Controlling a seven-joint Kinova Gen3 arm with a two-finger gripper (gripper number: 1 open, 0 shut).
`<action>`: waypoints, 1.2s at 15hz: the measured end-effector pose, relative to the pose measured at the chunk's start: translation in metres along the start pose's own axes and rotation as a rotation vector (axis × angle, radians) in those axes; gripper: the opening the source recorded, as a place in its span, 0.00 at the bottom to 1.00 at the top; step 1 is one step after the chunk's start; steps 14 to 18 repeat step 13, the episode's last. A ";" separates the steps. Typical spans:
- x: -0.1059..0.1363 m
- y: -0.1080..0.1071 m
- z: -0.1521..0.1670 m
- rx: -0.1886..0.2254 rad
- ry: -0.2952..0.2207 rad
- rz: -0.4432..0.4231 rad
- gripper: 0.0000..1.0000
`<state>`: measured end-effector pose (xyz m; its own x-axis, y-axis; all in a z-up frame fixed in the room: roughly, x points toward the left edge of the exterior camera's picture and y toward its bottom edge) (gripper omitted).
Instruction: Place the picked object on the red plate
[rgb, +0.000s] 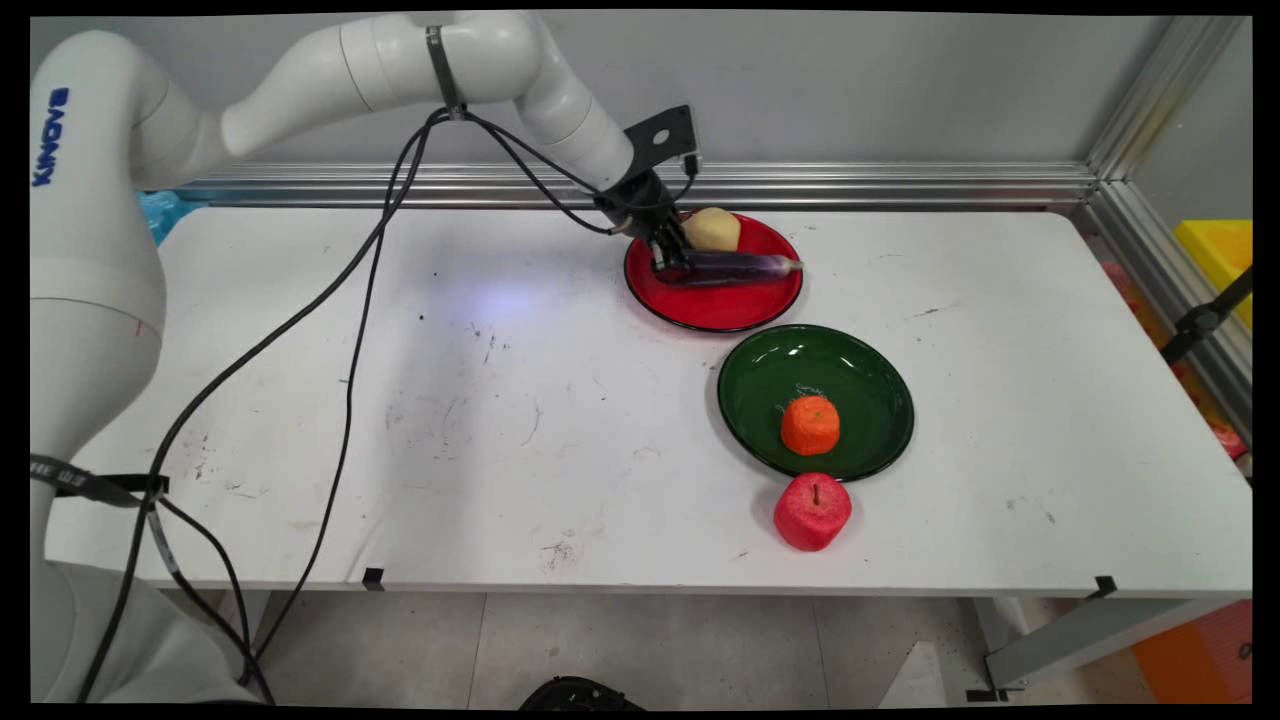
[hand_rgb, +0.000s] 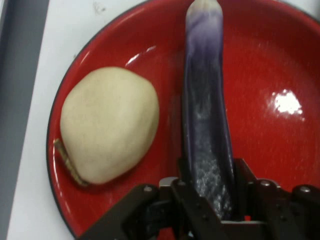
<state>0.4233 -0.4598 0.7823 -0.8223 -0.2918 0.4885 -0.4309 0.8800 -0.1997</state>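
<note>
Bench: I see it carrying two plates and a loose fruit; I place everything from the red plate.
Green plate: just in front of the red plate, rims nearly touching; an orange fruit sits in it.
Red plate: holds the eggplant and a pale pear.
Eggplant: lies across the red plate, beside the pear but apart from it.
Apple: on the bench, in front of the green plate's near rim.
Gripper: closed on the eggplant's one end, a finger on each side.
Risk: I judge the end grip lets the long free end sag or twist out; it may also knock the pear, though I can't gauge that clearance well.
</note>
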 end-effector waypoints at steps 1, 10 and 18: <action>-0.003 -0.002 0.000 -0.001 -0.006 -0.001 0.00; -0.016 -0.012 -0.002 0.004 -0.028 -0.017 1.00; -0.015 -0.014 -0.003 0.008 -0.024 -0.034 1.00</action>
